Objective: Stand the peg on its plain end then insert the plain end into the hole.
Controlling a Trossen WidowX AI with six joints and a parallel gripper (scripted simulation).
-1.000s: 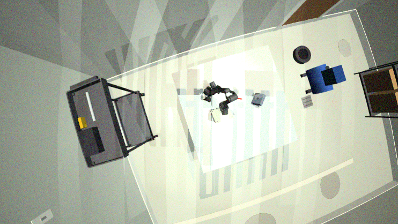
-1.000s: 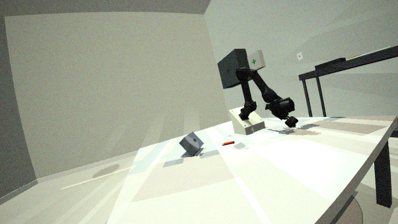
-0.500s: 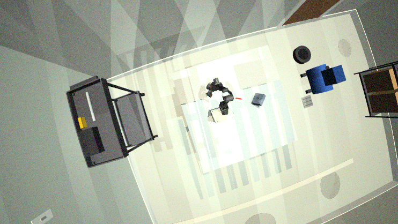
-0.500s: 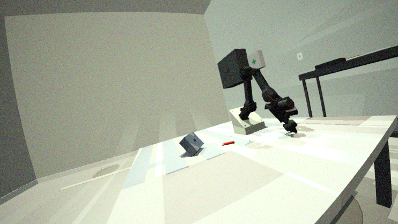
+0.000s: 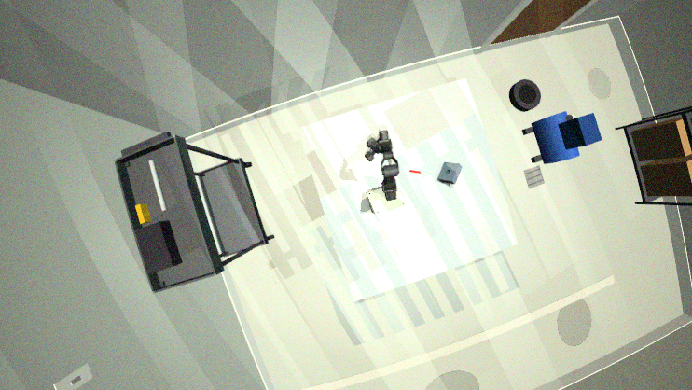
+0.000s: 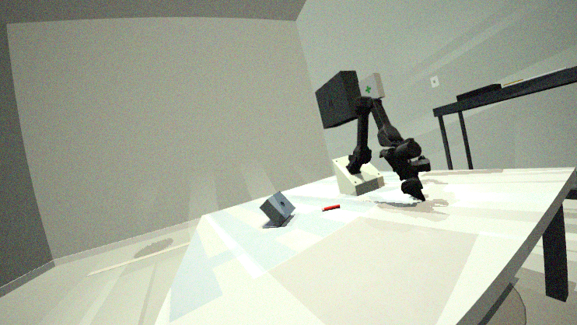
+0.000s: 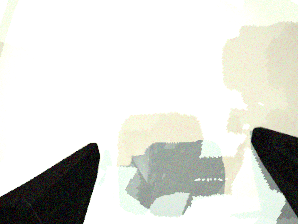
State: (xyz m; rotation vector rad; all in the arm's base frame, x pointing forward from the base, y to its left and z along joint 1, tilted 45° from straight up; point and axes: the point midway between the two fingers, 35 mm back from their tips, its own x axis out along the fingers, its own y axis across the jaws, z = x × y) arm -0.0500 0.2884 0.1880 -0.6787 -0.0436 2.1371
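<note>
A red peg (image 5: 414, 171) (image 6: 330, 207) lies on its side on the table, between the arm and the panel. Its white band cannot be made out. The sloped blue-grey panel block (image 5: 452, 176) (image 6: 273, 209) has one dark hole (image 5: 448, 171) (image 6: 282, 204) in its face. My gripper (image 6: 420, 197) (image 7: 176, 142) is open and empty, pointing down low over the table. It is well to the side of the peg, away from the panel. Neither peg nor panel shows in the wrist view; only tabletop and shadows are between the fingers there.
The arm's cream base block (image 5: 382, 205) (image 6: 345, 183) stands on the white table (image 5: 421, 242) (image 6: 375, 274). A dark workbench (image 5: 193, 208) is at the left in the top view; a blue chair (image 5: 549, 137) and a black bin (image 5: 524, 95) are at the right, beyond the table.
</note>
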